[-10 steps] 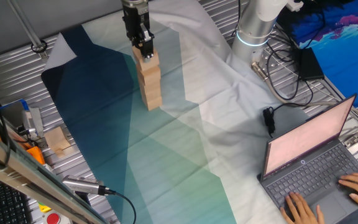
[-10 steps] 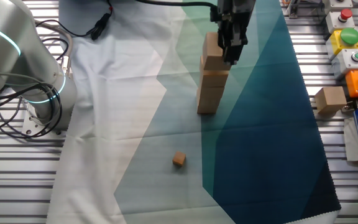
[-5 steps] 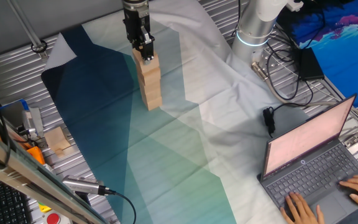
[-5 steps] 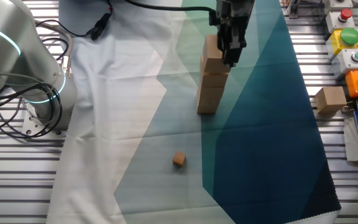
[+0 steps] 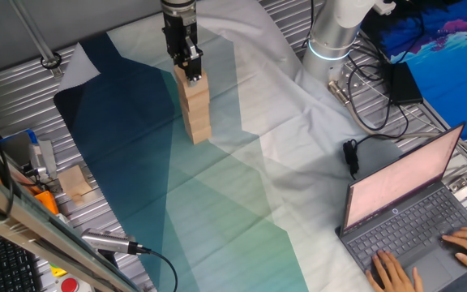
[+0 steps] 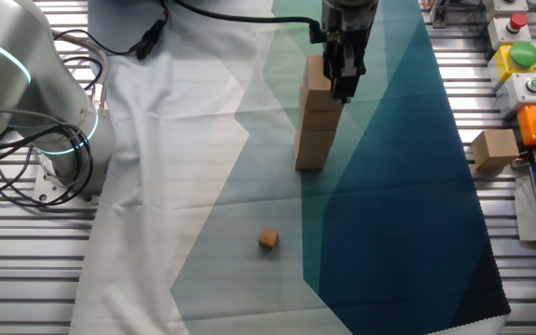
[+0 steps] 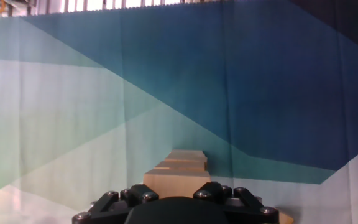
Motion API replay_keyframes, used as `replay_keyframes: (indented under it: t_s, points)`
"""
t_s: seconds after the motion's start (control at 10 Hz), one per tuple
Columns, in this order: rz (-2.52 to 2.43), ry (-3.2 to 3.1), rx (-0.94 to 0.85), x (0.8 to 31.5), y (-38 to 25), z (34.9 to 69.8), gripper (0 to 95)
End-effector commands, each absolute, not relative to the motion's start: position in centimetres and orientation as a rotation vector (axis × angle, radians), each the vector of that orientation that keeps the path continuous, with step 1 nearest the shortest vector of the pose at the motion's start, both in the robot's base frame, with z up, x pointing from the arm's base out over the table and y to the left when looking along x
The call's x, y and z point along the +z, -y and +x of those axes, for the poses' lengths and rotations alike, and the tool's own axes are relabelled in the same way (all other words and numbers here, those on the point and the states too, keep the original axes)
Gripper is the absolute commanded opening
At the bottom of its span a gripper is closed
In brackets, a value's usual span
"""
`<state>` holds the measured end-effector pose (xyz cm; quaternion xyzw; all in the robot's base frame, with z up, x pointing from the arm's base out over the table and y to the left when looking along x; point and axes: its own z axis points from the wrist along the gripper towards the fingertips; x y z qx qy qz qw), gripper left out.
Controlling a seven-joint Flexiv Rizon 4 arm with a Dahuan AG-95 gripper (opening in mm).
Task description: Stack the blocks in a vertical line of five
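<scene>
Gripper [image 5: 191, 75] sat atop the stack of blocks [image 5: 195, 109] mid-cloth; jaws looked closed on the top block [image 6: 316, 74], prob. the placing step. Next: release w/o nudging, lift straight up.

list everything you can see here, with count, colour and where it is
blocks: one tan stack on the cloth; exact count unclear
cloth: one, white, teal and dark blue, covering the table
small cube: one, orange-tan, on the cloth apart from the stack
pale cube: one, off the cloth beside the button boxes
laptop: one, grey, pink screen, at the table edge, a person's hands typing
button boxes: several, red and green buttons, at the table edge
robot arm base: one, white
gripper: one, black, at the stack's top; jaws state unclear
</scene>
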<state>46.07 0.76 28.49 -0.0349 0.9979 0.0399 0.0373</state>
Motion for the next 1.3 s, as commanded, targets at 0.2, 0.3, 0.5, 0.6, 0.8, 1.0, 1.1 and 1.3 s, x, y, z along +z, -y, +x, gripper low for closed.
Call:
replay_keyframes:
  t_s: [0.2, 0.3, 0.5, 0.6, 0.8, 1.0, 1.1, 1.3]
  points:
    - [-0.103, -3.061, 0.122, 28.38, -0.81, 46.01, 0.0]
    - [-0.101, -3.06, 0.122, 28.36, -0.82, 46.0, 0.0]
    - [-0.098, -3.058, 0.123, 28.17, -0.83, 45.9, 0.0]
    - [-0.098, -3.057, 0.121, 28.11, -0.81, 45.85, 0.0]
    - [-0.095, -3.053, 0.121, 27.94, -0.8, 45.73, 0.0]
    - [-0.101, -3.054, 0.115, 27.88, -0.81, 45.72, 0.0]
    - [-0.105, -3.053, 0.115, 27.88, -0.8, 45.72, 0.0]
    - [-0.119, -3.05, 0.116, 27.88, -0.8, 45.72, 19.0]
